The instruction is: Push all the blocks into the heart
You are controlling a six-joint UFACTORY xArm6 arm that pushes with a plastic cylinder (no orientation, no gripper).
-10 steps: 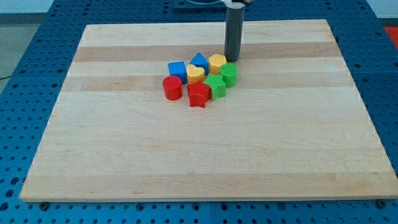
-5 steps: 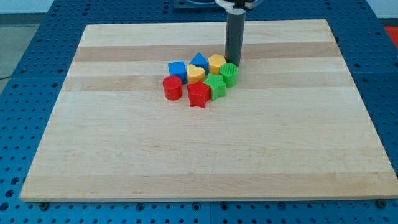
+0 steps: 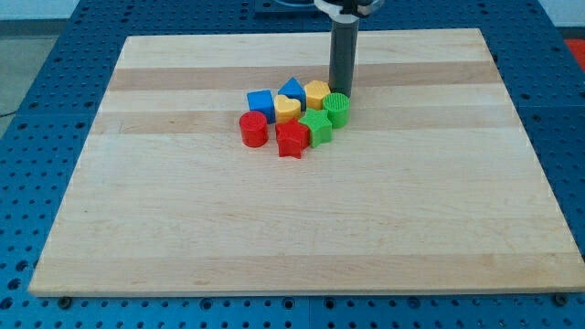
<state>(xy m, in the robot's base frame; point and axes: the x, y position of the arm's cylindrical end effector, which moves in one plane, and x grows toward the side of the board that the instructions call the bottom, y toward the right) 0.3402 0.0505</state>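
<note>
My tip (image 3: 342, 90) rests on the board (image 3: 183, 228) at the upper right edge of the cluster, just behind the green cylinder (image 3: 336, 109) and beside the yellow block (image 3: 318, 93) — touching or all but touching both, I cannot tell which. There is no hand to open or close here, only the bare rod, and it holds nothing. The task's centre, the yellow heart (image 3: 287, 109), lies at about 8 o'clock from my tip, with the yellow block between us. All eight blocks are already bunched round the heart: the blue pointed block (image 3: 292, 89) at its 12 o'clock, the blue cube (image 3: 260, 100) at 10 o'clock, the red cylinder (image 3: 253, 129) at 8 o'clock, the red star (image 3: 292, 139) at 6 o'clock, the green star (image 3: 317, 127) at 4 o'clock. Most seem to touch a neighbour; the red cylinder stands a little off at the left. So the gathering looks nearly done in my judgement. The relation that counts is this line — tip, yellow block and green cylinder, heart — running toward 8 o'clock; a short push along it would tighten the right flank, while a push straight toward 6 o'clock would likely skid the green cylinder past the heart and out of the group.
</note>
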